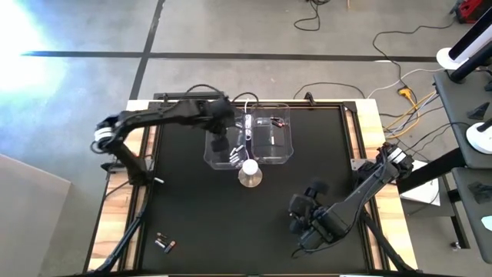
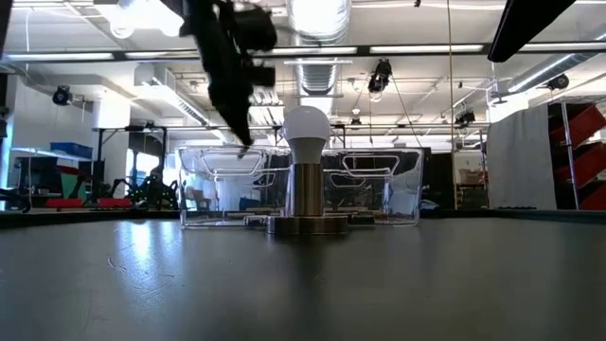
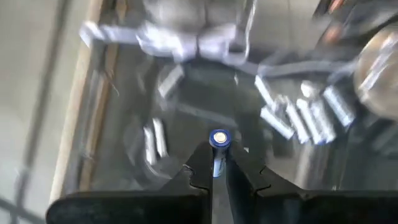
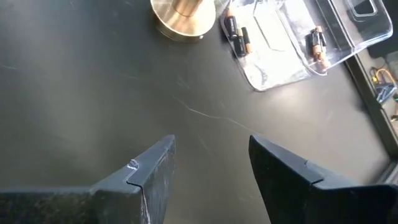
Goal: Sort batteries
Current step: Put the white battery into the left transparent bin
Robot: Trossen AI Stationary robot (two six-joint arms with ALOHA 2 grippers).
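Two clear plastic bins stand side by side at the table's far middle, the left bin (image 1: 225,146) and the right bin (image 1: 274,137). My left gripper (image 1: 221,144) (image 3: 219,157) hangs over the left bin, shut on a silvery battery with a blue-ringed end (image 3: 219,139). Several silvery batteries (image 3: 305,115) lie on that bin's floor. Dark batteries with orange ends (image 4: 237,34) lie in a bin in the right wrist view. My right gripper (image 1: 298,213) (image 4: 211,149) waits open over the table's near right part. Two loose batteries (image 1: 164,244) lie by the near left corner. My left gripper pinches the silvery battery between its two fingers, which come from above and point down into the left bin. The battery lies along the fingers, and its blue-ringed end (image 3: 219,138) sticks out past the fingertips. It is lifted clear of the bin's floor.
A white bulb on a round brass base (image 1: 250,174) (image 2: 305,180) stands just in front of the bins. Cables (image 1: 400,92) run beyond the table's far right corner. Bare black tabletop (image 1: 215,223) spreads between the bins and the near edge.
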